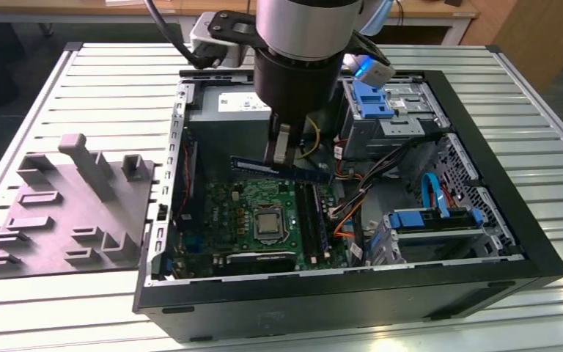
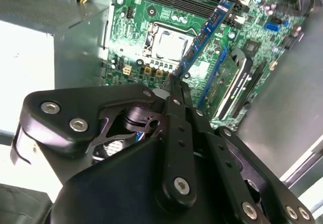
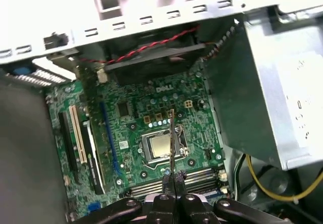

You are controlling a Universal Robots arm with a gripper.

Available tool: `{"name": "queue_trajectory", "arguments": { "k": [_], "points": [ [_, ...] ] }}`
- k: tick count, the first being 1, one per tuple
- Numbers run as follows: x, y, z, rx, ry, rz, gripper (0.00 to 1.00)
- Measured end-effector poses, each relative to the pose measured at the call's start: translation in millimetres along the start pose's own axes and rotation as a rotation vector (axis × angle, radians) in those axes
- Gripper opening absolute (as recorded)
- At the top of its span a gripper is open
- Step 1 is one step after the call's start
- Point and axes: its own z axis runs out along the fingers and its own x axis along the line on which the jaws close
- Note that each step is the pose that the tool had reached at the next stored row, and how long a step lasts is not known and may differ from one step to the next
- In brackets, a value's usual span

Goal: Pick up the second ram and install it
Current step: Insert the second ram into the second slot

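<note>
My gripper [image 1: 281, 150] is shut on the second ram [image 1: 279, 169], a narrow blue-green strip held level, hanging inside the open computer case above the upper edge of the green motherboard [image 1: 247, 209]. In the second wrist view the ram [image 2: 207, 32] runs out from the closed fingers [image 2: 174, 90] over the board, beside the processor [image 2: 169, 45]. The first wrist view shows the ram [image 3: 172, 138] edge-on as a thin line above the processor [image 3: 160, 147], rising from the gripper [image 3: 174, 177]. The black memory slots [image 1: 308, 209] lie below the strip, toward the exterior view's right of the processor.
The black case wall [image 1: 360, 293] rings the board. A grey power-supply box [image 1: 225, 110] sits at the back, blue drive brackets [image 1: 372, 99] and cables [image 1: 360, 192] on the exterior view's right. A grey tray with upright blocks [image 1: 67, 213] lies outside on the slatted table.
</note>
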Motion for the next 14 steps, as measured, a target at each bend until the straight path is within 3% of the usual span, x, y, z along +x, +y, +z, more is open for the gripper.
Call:
{"name": "queue_trajectory", "arguments": {
  "k": [14],
  "points": [
    [0.0,-0.1,1.6,0.0093,-0.0165,0.254,0.11]
  ]
}}
